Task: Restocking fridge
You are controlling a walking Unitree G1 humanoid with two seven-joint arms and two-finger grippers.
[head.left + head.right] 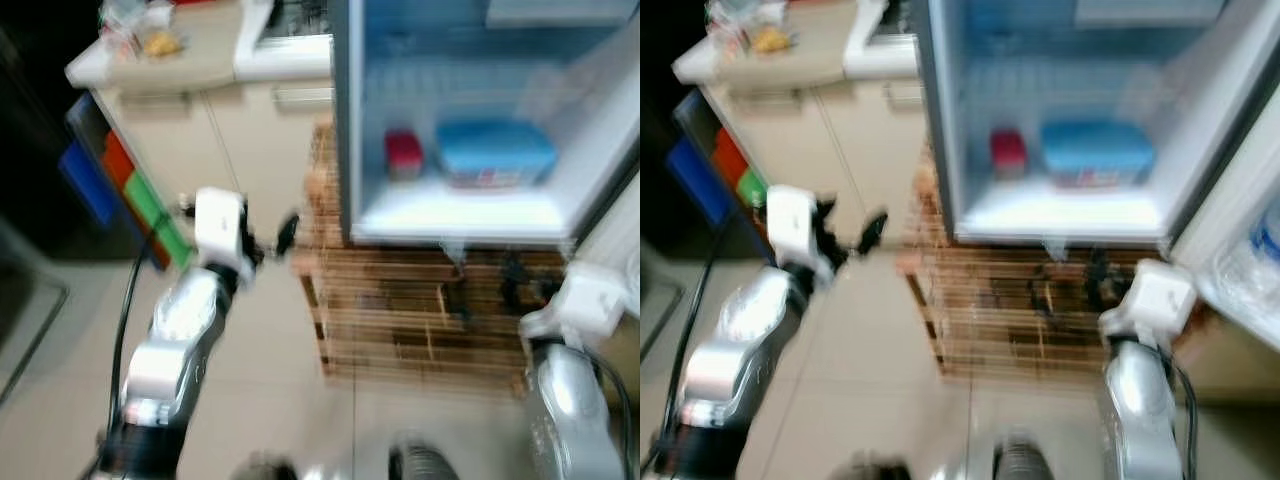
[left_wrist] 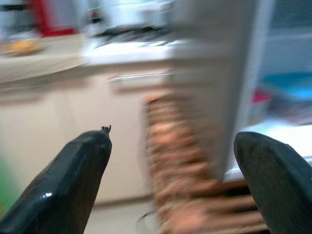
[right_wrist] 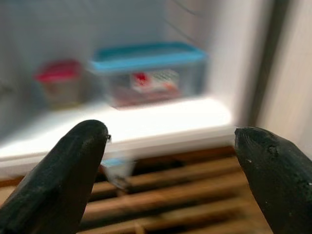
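The left gripper (image 1: 268, 238) hangs in the air with its fingers (image 2: 73, 180) spread wide and nothing between them, out in front of the cream cabinets (image 1: 240, 140) and left of the fridge (image 1: 480, 130). The right gripper (image 3: 170, 165) is also spread and empty, held low before the fridge's open front, just over the wooden slatted pallet (image 1: 420, 310) on which the fridge stands.

The fridge is open. On its white bottom shelf (image 3: 161, 122) sit a box with a blue lid (image 3: 148, 73) and, beside it to the left, a smaller tub with a red lid (image 3: 59, 83); the two stand close, whether touching is too blurred to tell. The open door (image 1: 1250, 230) hangs at the right edge.

Left of the fridge a counter (image 1: 190, 55) carries some small items, too blurred to name. Blue, red and green panels (image 1: 125, 180) lean by the cabinet's end. The floor (image 1: 270, 380) is pale tile. All views are motion-blurred.
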